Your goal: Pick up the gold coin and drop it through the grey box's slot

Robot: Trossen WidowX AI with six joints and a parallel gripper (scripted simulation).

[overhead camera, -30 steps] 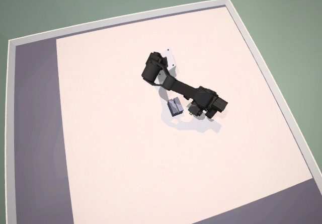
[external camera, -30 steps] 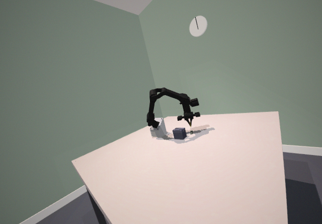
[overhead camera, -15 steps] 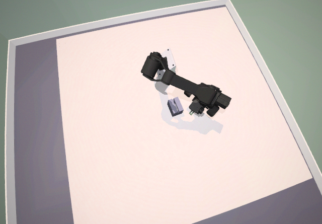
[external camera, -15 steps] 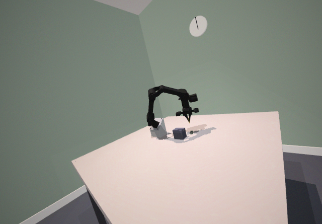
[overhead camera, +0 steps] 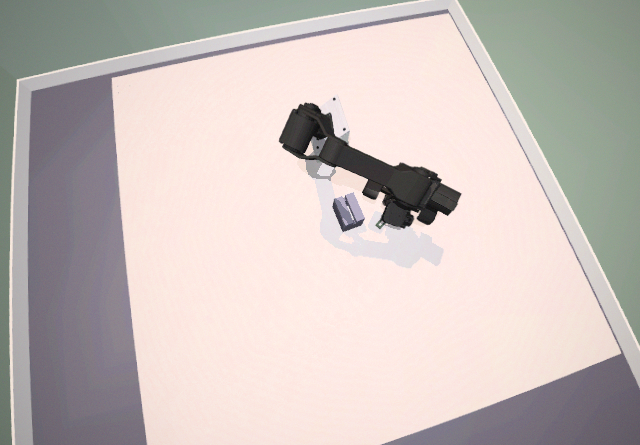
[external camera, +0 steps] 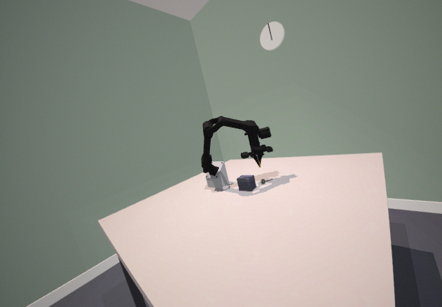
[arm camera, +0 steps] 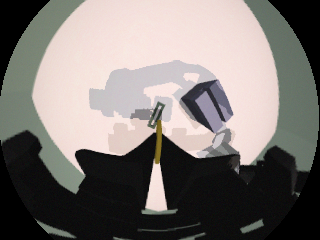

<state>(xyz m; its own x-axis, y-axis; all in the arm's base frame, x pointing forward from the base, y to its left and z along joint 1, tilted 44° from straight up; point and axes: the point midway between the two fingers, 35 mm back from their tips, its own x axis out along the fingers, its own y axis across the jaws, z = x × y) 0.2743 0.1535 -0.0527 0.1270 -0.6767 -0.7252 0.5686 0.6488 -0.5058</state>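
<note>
My gripper point(external camera: 259, 165) point(arm camera: 157, 135) is shut on the gold coin point(arm camera: 159, 145), which shows edge-on between the fingertips in the wrist view and as a small yellow sliver in the exterior view. The gripper is raised above the table. The dark-green holder point(overhead camera: 379, 224) point(external camera: 263, 181) point(arm camera: 152, 121) stands on the table below the fingertips and looks empty. The closed grey box point(overhead camera: 348, 211) point(external camera: 246, 183) point(arm camera: 207, 107) stands beside the holder, on the side toward the arm's base. Its narrow slot shows as a dark line in the wrist view. In the top view the arm hides the fingertips and coin.
The arm's pale base point(overhead camera: 338, 117) point(external camera: 217, 179) stands behind the box. The box is the nearest raised object to the gripper. The arm's shadow falls around the holder and box on the pale table point(overhead camera: 258, 326) point(external camera: 267, 254).
</note>
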